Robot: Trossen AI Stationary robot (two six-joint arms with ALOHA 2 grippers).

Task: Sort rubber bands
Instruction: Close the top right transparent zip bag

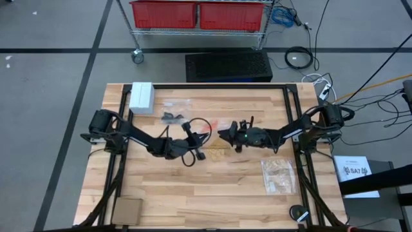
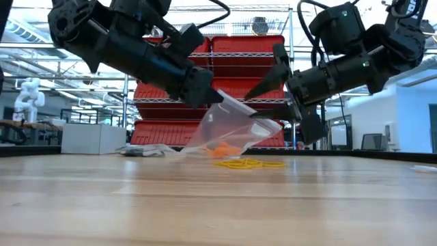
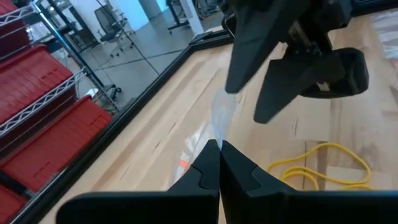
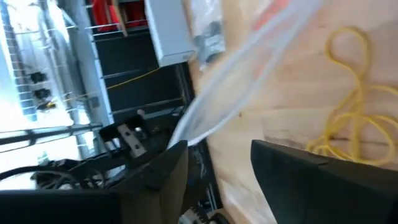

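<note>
Bagging step, by the look of it. Left gripper [image 2: 215, 96] first: clamped together on the upper edge of a clear zip bag [image 2: 235, 130], holding it tilted with the low corner down on the table [image 2: 102, 198]. Inside, at that low corner, a few orange rubber bands [image 2: 225, 149]. Just beside the bag on the wood (touching it or not, hard to tell from the low view), a loose tangle of yellow rubber bands [image 2: 249, 164], not yet bagged. Farther right, right gripper [image 4: 217, 155]: fingers apart, gripping nothing, poised at the bag's raised end, seemingly to catch the free lip. Next, probably: close on that lip and draw the mouth wide, or else drop to the yellow tangle. Calls for a fine pinch either way, thin film and thin loops being easy to miss. Calls too for a firm left grip, lest the orange ones spill.
</note>
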